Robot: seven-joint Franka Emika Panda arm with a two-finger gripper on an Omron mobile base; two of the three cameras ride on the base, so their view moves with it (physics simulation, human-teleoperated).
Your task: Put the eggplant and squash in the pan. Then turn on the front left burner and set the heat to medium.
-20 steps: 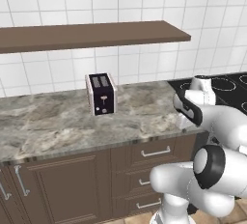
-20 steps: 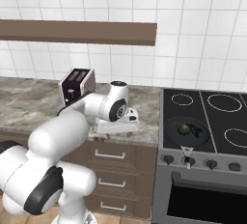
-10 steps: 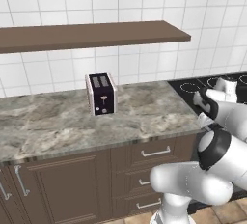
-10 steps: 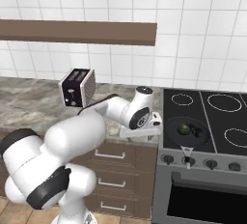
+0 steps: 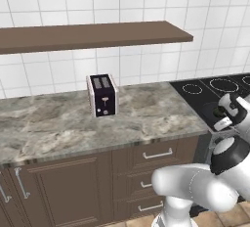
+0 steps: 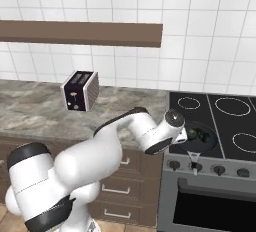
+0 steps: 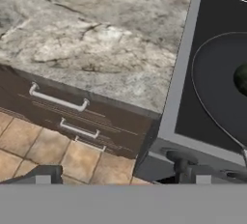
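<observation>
A tiled kitchen wall with a brown shelf [image 6: 80,32] is seen behind a marbled surface [image 5: 58,123]. On the left of that surface a toaster [image 6: 79,91] stands. Further right, the claw [image 6: 181,137] is poised at the stove's near left corner, its jaws spread wide and nothing held. Right of it the pan [image 6: 210,137] rests on the front left burner, whose ring is covered by it. Two dark green vegetables lie inside: the squash [image 6: 192,133] and the eggplant [image 6: 204,137] cannot be told apart with certainty. The knobs [image 6: 174,165] sit below. The wrong knob could be turned, or the heat overshot, because the knobs look alike.
</observation>
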